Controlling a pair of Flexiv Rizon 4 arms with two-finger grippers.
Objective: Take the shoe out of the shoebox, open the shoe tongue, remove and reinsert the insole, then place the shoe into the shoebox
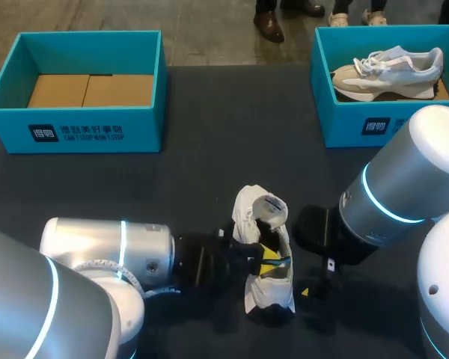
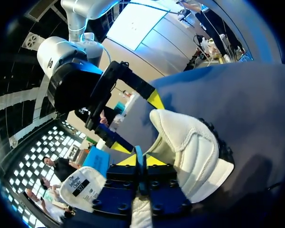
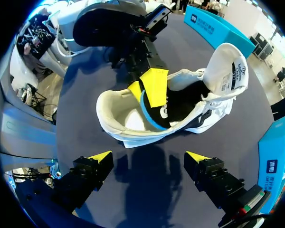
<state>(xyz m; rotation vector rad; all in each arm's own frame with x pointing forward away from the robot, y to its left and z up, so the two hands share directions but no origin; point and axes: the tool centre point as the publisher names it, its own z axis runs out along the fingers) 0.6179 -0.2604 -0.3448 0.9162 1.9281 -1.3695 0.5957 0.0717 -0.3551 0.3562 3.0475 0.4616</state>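
A white shoe [image 1: 266, 258] lies on the dark table near its front edge, with the tongue [image 3: 235, 71] folded back. My left gripper [image 1: 268, 256] comes in from the left and reaches into the shoe's opening. In the left wrist view its yellow tips [image 2: 152, 160] are pressed on both sides of the thin blue insole [image 2: 139, 159]. The right wrist view shows that insole's edge [image 3: 149, 116] lifted inside the shoe [image 3: 133, 123]. My right gripper [image 3: 149, 159] hangs open just right of the shoe, holding nothing.
An empty teal shoebox [image 1: 75, 131] stands at the back left. A second teal box [image 1: 359, 123] at the back right holds a grey-white sneaker [image 1: 389, 71]. Bare dark table lies between the boxes and the shoe.
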